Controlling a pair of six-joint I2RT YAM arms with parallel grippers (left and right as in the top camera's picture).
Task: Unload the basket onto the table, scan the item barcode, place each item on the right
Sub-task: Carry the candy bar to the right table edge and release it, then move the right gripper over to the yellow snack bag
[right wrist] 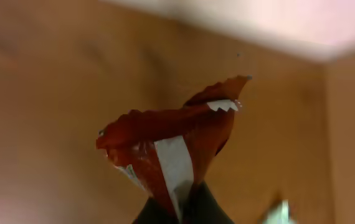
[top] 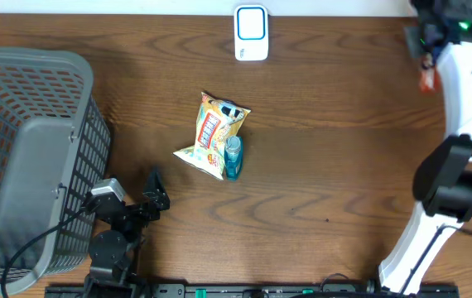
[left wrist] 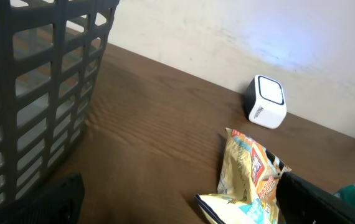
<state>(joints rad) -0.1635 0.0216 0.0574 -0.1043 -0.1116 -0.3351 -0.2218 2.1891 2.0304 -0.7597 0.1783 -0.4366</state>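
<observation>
Packet (right wrist: 171, 146) is pinched by its lower edge in the clamped right gripper (right wrist: 176, 210), at 2 o'clock, well apart from the scanner (top: 251, 33) at 12. Left gripper (top: 155, 194) is spread, empty, at 7. A misread is risked if the crumpled face is presented askew; a slip, from so thin a pinch.

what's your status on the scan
Left tool open, empty, by basket. Right tool shut on red packet, off right of scanner. Nothing between them.
</observation>
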